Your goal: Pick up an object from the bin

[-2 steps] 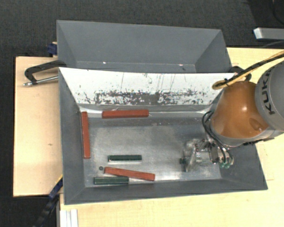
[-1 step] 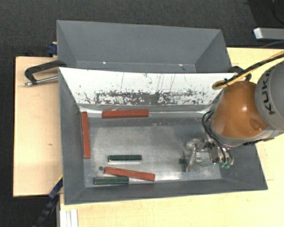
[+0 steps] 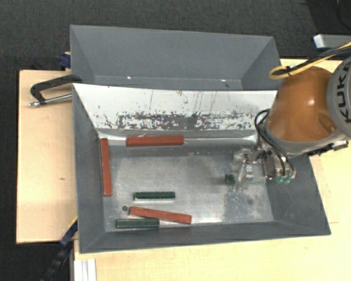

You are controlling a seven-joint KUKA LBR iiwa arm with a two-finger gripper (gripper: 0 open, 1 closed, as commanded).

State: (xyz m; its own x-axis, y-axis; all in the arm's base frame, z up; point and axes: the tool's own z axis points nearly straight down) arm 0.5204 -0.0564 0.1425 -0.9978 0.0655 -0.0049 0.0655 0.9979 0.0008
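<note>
Grey bin (image 3: pixel 164 57) holds 3 red bars (image 3: pixel 155 140), 2 dark-green bars (image 3: pixel 154 196).

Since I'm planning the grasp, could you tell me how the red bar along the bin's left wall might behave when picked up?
The red bar looks straight and flat-sided, so probably stiff and likelier to slide than roll. Long and thin, it may swing if gripped near one end. Lying by the bin wall, it could jam when pushed.
</note>
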